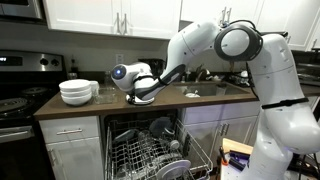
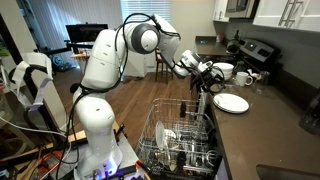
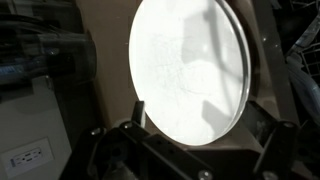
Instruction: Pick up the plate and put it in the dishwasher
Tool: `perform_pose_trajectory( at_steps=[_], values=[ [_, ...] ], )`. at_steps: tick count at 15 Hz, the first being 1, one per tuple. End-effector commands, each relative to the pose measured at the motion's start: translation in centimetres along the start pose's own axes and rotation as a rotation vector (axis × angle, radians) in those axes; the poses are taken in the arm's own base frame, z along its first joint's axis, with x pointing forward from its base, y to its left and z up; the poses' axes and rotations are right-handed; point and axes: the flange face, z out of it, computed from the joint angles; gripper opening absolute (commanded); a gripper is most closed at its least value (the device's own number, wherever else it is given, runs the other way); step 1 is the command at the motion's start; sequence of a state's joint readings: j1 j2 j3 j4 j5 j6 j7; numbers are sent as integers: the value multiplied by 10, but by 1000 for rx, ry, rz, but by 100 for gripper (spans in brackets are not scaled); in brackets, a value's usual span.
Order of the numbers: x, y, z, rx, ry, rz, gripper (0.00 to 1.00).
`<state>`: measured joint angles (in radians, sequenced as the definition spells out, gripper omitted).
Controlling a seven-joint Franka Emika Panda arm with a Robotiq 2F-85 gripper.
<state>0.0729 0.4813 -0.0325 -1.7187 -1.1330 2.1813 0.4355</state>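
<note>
The plate [image 3: 190, 70] is a flat, round white disc that fills most of the wrist view. It lies flat on the brown counter in an exterior view [image 2: 231, 102], and is mostly hidden by the gripper in the opposite view [image 1: 146, 98]. My gripper [image 3: 200, 108] is open, with its fingers above the plate's near edge. It hovers just above and beside the plate in both exterior views [image 2: 205, 76] [image 1: 138, 90]. The dishwasher [image 1: 150, 148] stands open below the counter. Its wire rack [image 2: 180, 140] is pulled out and holds some dishes.
A stack of deeper white bowls [image 1: 76, 92] [image 2: 223, 70] stands on the counter near the plate, with a mug beside it. The black stove [image 1: 15, 105] is past the counter's end. A paper scrap [image 1: 192, 94] lies on the counter.
</note>
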Motion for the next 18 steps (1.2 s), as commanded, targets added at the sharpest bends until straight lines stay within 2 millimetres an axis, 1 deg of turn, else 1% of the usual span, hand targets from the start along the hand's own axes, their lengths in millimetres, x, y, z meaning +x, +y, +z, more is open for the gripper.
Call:
perform_pose_trajectory(
  at_steps=[1, 4, 5, 6, 10, 11, 12, 14, 15, 16, 18],
  values=[
    [1, -4, 7, 6, -25, -2, 100],
    [-1, -7, 13, -1, -33, -10, 100],
    [-2, -8, 14, -1, -33, -13, 75],
    [-2, -8, 15, -3, -35, -14, 72],
    [-3, -9, 16, -5, -36, -18, 47],
    [-3, -9, 16, -6, -36, -20, 51],
    [-3, -9, 16, -5, -36, -20, 62],
    [-3, -9, 16, -6, -36, -22, 74],
    [-4, -9, 17, -6, -37, -22, 70],
    [-4, -8, 18, -7, -38, -22, 70],
    [-5, -8, 19, -9, -36, -24, 65]
  ],
)
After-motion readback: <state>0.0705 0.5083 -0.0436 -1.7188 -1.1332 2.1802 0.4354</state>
